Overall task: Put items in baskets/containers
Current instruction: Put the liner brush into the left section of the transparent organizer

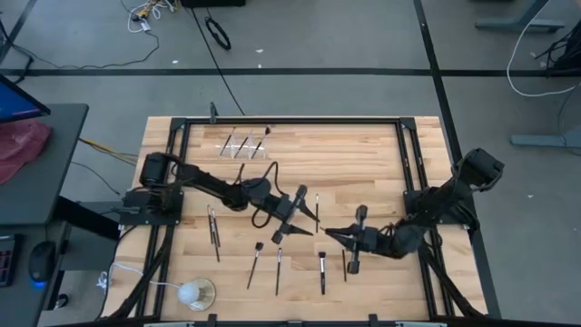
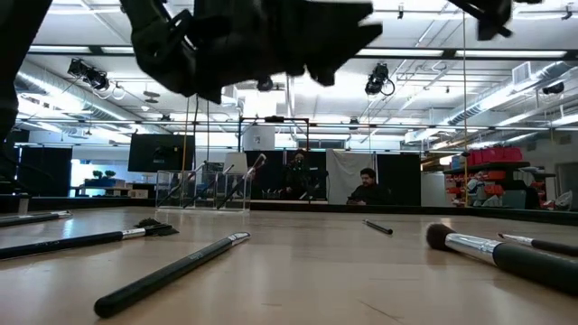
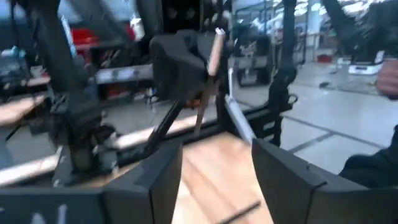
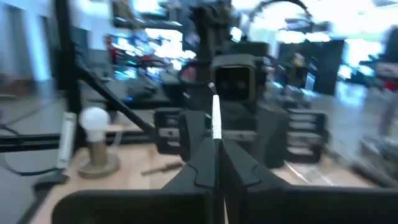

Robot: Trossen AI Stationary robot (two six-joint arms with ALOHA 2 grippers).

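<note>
Left gripper (image 1: 309, 218) hangs mid-table, fingers spread with nothing between them; right gripper (image 1: 329, 232) just beside it, pinched on a makeup brush (image 4: 216, 118); clear holder (image 1: 243, 144) well apart.

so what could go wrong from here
1. The right fingers are shut on a slim brush that sticks out past their tips, so it might pivot or slip.
2. The open left fingers sit close to the right arm at mid-table, so the two could clash.
3. The clear holder lies at the far edge, beyond the left arm, which probably makes for an awkward carry.
</note>
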